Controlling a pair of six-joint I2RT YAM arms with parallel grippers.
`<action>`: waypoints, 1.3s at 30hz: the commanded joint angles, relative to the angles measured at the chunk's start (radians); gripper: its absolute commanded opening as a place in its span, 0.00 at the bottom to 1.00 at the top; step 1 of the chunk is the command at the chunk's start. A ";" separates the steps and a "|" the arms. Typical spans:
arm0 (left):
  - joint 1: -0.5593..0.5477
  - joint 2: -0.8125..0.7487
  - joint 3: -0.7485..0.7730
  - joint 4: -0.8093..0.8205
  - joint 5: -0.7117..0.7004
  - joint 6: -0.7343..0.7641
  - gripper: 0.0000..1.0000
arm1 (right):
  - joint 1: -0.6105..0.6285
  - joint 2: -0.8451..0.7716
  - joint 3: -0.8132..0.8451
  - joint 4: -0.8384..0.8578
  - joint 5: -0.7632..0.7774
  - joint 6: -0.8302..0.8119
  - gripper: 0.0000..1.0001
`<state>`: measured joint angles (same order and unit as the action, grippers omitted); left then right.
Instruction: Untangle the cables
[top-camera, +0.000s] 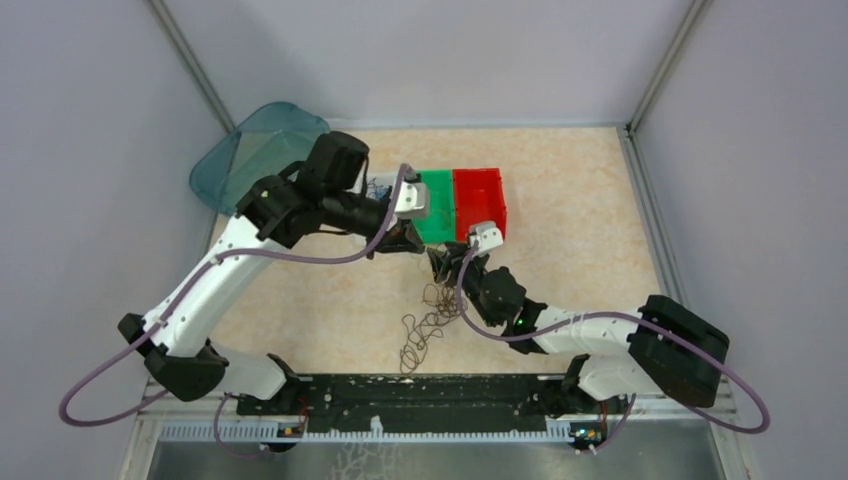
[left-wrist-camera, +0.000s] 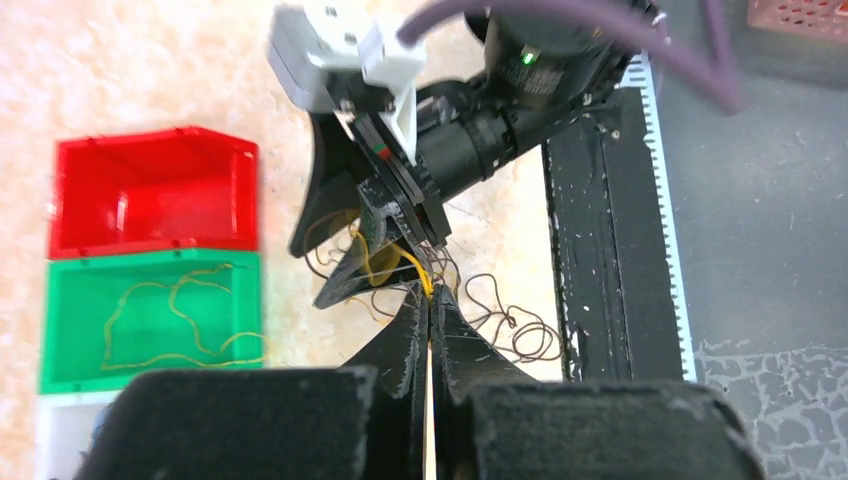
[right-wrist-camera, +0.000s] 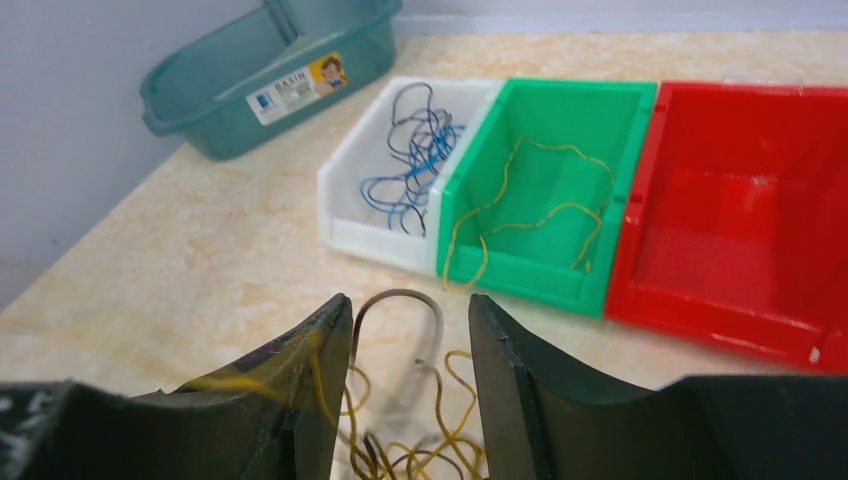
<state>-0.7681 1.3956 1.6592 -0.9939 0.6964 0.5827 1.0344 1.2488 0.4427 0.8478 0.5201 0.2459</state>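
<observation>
A tangle of dark brown and yellow cables (top-camera: 426, 322) lies on the table in front of the bins. My left gripper (left-wrist-camera: 430, 297) is shut on a yellow cable (left-wrist-camera: 424, 277) pulled up from the tangle; in the top view it (top-camera: 413, 243) sits just in front of the green bin. My right gripper (right-wrist-camera: 405, 325) is open, its jaws on either side of a dark brown cable loop (right-wrist-camera: 400, 298), with yellow strands (right-wrist-camera: 455, 395) below. It faces the left gripper closely (left-wrist-camera: 330, 262). Dark brown loops (left-wrist-camera: 515, 325) spread on the table beside them.
A white bin (right-wrist-camera: 345, 215) holds blue cables (right-wrist-camera: 415, 150), a green bin (right-wrist-camera: 520, 275) holds yellow cables (right-wrist-camera: 540, 215), and a red bin (right-wrist-camera: 740, 230) shows nothing inside. A teal basin (right-wrist-camera: 270, 60) stands at the far left. The black base rail (left-wrist-camera: 600, 250) runs along the near edge.
</observation>
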 joint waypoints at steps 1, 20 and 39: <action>-0.003 -0.052 0.116 -0.052 0.053 0.022 0.00 | 0.006 0.027 -0.075 0.095 0.052 0.054 0.47; -0.003 -0.082 0.302 0.308 -0.312 0.047 0.01 | 0.006 0.138 -0.211 0.128 0.087 0.199 0.48; -0.003 -0.112 0.306 0.824 -0.669 0.003 0.01 | 0.006 0.175 -0.292 0.192 0.062 0.298 0.47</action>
<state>-0.7681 1.3083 1.9553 -0.2771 0.0772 0.6170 1.0344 1.4044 0.1658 0.9619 0.5819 0.5095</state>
